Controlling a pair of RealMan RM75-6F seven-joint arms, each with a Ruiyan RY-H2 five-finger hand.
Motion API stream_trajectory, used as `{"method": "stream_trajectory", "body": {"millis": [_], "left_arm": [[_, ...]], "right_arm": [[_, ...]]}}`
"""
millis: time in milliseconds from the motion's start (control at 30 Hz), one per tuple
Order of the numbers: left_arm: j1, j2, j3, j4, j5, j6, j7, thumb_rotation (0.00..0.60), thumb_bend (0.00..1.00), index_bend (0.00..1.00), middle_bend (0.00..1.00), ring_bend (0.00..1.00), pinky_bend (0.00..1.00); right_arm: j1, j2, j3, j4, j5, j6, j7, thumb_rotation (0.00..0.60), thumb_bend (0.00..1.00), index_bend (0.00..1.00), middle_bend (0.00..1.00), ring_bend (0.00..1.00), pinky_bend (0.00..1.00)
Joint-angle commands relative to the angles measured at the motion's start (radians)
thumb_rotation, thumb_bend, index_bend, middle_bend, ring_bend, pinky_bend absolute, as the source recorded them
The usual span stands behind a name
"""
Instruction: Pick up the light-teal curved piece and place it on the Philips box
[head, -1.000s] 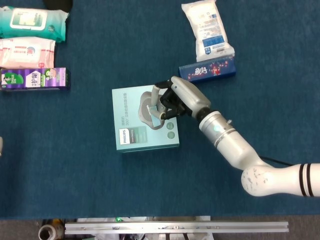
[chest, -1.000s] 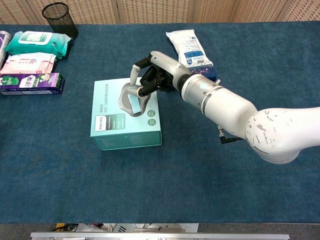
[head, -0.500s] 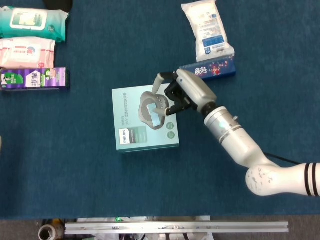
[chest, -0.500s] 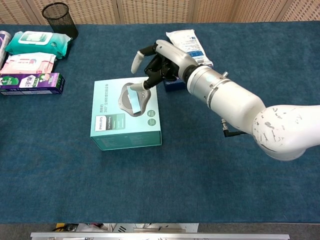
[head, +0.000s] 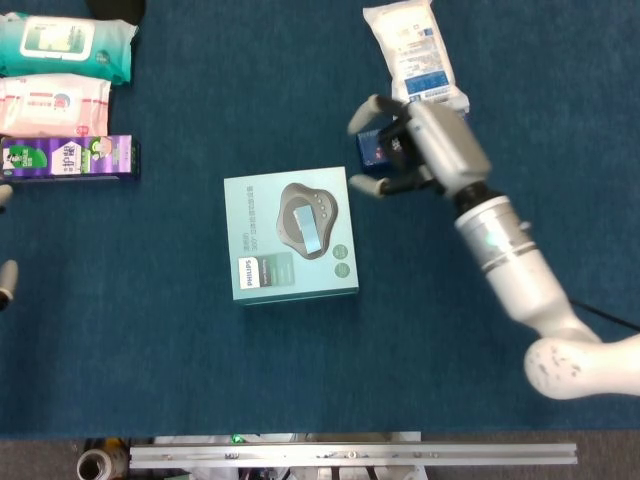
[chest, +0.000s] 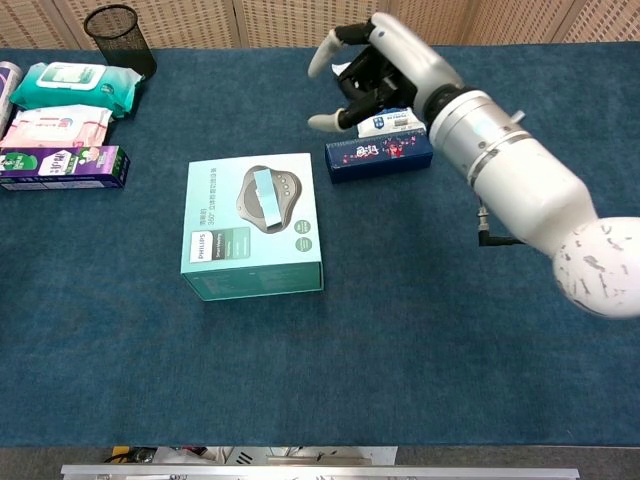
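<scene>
The left hand (head: 5, 285) shows only fingertips at the frame's left edge; its state cannot be told. The light-teal curved piece (head: 308, 224) lies flat on the Philips box (head: 290, 235), on the printed device picture, touched by nothing. The placement looks complete. The right hand (head: 405, 150) is spread and empty above the dark blue carton (chest: 378, 158). Retract upward and clear, avoiding the carton and the white wipes pack (head: 415, 55).

Matt cardboard Philips box (chest: 250, 250) sits on napped blue cloth table cover (chest: 400, 340); the wipes pack (chest: 72, 82) is glossy plastic.
</scene>
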Motion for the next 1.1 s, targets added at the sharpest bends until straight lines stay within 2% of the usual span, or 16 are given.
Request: {"method": "stream_trajectory", "body": {"millis": [33, 133, 233, 333, 467, 567, 767, 967, 1100], "left_arm": [[-0.033, 0.014, 0.011, 0.010, 0.038, -0.041, -0.046, 0.600, 0.39, 0.14, 0.34, 0.33, 0.25], [-0.074, 0.033, 0.025, 0.023, 0.083, -0.090, -0.116, 0.600, 0.39, 0.14, 0.40, 0.39, 0.34], [-0.116, 0.046, 0.038, 0.037, 0.134, -0.130, -0.145, 0.600, 0.39, 0.15, 0.48, 0.47, 0.45], [-0.160, 0.058, 0.056, 0.039, 0.187, -0.176, -0.165, 0.600, 0.39, 0.17, 0.61, 0.58, 0.57], [-0.224, 0.066, 0.075, 0.034, 0.234, -0.250, -0.190, 0.600, 0.39, 0.18, 0.81, 0.73, 0.63], [-0.266, 0.060, 0.075, 0.031, 0.250, -0.296, -0.174, 0.600, 0.41, 0.18, 0.87, 0.80, 0.68], [-0.345, 0.044, 0.079, 0.014, 0.279, -0.372, -0.172, 0.600, 0.55, 0.20, 0.97, 0.94, 0.81], [-0.420, 0.022, 0.075, -0.009, 0.284, -0.445, -0.170, 0.600, 0.64, 0.21, 1.00, 1.00, 0.88], [-0.463, 0.008, 0.061, -0.027, 0.268, -0.486, -0.157, 0.600, 0.65, 0.21, 1.00, 1.00, 0.90]], "right_arm": [[-0.046, 0.061, -0.016, -0.036, -0.042, 0.036, -0.002, 0.600, 0.22, 0.46, 0.86, 0.90, 1.00], [-0.084, 0.138, -0.019, -0.085, -0.053, 0.038, 0.015, 0.600, 0.38, 0.46, 0.83, 0.89, 1.00], [-0.122, 0.220, -0.027, -0.122, -0.078, 0.056, 0.013, 0.600, 0.49, 0.46, 0.82, 0.87, 1.00], [-0.155, 0.286, -0.039, -0.154, -0.087, 0.059, 0.019, 0.600, 0.57, 0.46, 0.80, 0.86, 1.00], [-0.194, 0.362, -0.061, -0.195, -0.072, 0.033, 0.048, 0.600, 0.65, 0.46, 0.80, 0.86, 1.00], [-0.216, 0.398, -0.073, -0.206, -0.086, 0.034, 0.057, 0.600, 0.68, 0.46, 0.80, 0.86, 1.00], [-0.245, 0.438, -0.070, -0.214, -0.098, 0.049, 0.079, 0.600, 0.68, 0.46, 0.80, 0.86, 1.00], [-0.251, 0.447, -0.057, -0.205, -0.083, 0.049, 0.086, 0.600, 0.68, 0.46, 0.80, 0.86, 1.00], [-0.254, 0.449, -0.056, -0.197, -0.074, 0.045, 0.084, 0.600, 0.68, 0.45, 0.80, 0.86, 1.00]]}}
